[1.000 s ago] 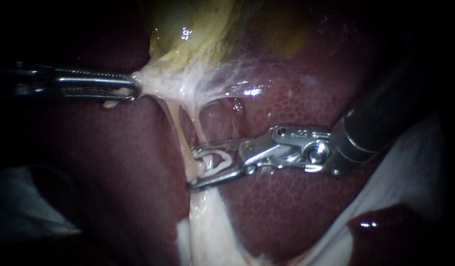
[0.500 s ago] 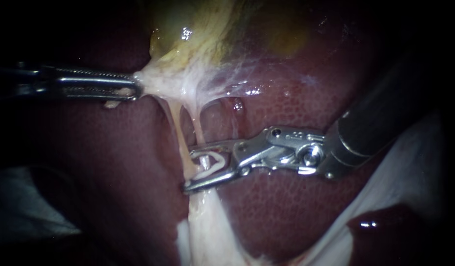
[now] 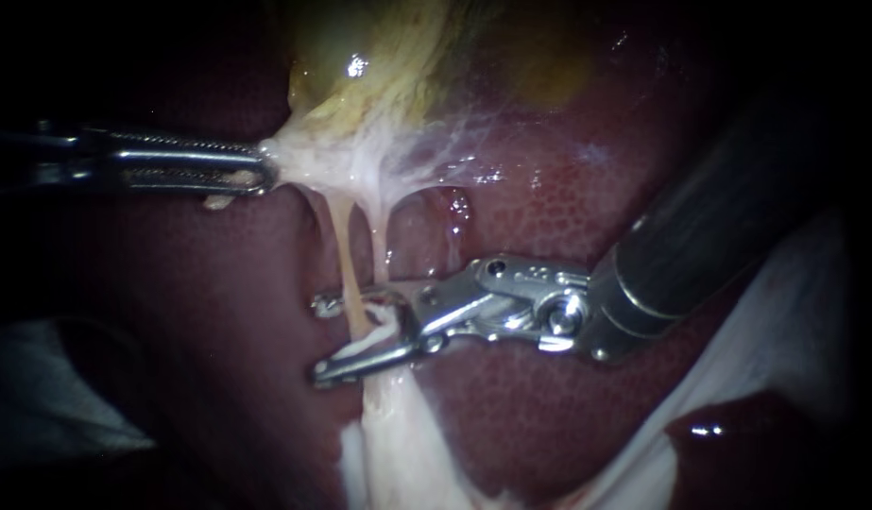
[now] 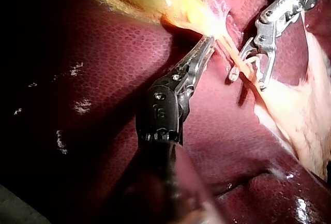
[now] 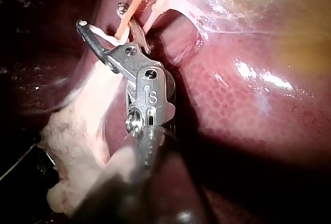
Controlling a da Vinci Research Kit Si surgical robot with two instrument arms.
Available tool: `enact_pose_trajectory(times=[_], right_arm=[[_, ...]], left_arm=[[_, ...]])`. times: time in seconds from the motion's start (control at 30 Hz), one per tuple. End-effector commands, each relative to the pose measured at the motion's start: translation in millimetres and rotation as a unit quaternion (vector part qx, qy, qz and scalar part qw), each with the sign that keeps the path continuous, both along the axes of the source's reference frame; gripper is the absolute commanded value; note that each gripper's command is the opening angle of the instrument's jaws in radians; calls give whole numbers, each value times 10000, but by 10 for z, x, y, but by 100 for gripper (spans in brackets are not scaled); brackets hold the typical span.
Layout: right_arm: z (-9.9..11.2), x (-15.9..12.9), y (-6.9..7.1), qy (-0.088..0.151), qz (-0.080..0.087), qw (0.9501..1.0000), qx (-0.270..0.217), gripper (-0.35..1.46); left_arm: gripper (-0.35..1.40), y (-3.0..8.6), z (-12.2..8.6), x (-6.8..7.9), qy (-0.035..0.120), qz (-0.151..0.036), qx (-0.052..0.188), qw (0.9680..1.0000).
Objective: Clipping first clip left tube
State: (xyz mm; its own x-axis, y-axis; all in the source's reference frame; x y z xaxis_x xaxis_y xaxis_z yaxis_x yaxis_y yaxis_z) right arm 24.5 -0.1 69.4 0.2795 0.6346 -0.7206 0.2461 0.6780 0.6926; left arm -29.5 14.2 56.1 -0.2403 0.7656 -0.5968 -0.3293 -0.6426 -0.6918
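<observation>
Left instrument [image 3: 261, 170] comes in level from the side, its jaws pinched on the pale tissue [image 3: 308, 161] at the neck of the gallbladder [image 3: 379, 66], drawing it sideways so the two tubes below stand taut over the liver [image 3: 549, 208]. The left tube [image 3: 346, 255], yellowish, runs from that neck downward toward the fatty white tissue beneath, its long axis nearly square to the right instrument [image 3: 324, 338]. That instrument reaches across from the right with its jaws spread, one on each side of the left tube, which crosses the gap nearer the tips than the hinge without being squeezed. The white clip [image 3: 386, 319] lies open in the jaws around the crossing, a leg reaching past the left tube toward the tips. The right tube [image 3: 379, 250] drops behind the upper jaw close by; whether it also lies inside the clip cannot be told. Judgement: the right instrument is the one placed to act, and closing turns on the left tube alone lying in the clip's mouth.
</observation>
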Motion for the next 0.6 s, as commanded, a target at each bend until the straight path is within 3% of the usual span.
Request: enact_pose_trajectory(times=[0.03, 0.27, 0.6], right_arm=[[1, 1, -1, -5, -3, 10000, -4, 49], [-3, 0, -4, -4, -35, 10000, 52, 49], [-22, -3, -20, 142, -306, 9993, 189, 49]], left_arm=[[-35, 0, 0, 0, 1, 0, 0, 10000], [-35, 0, 0, 1, 0, 1, 0, 10000], [-35, -1, 0, 5, -6, 12, 0, 10000]])
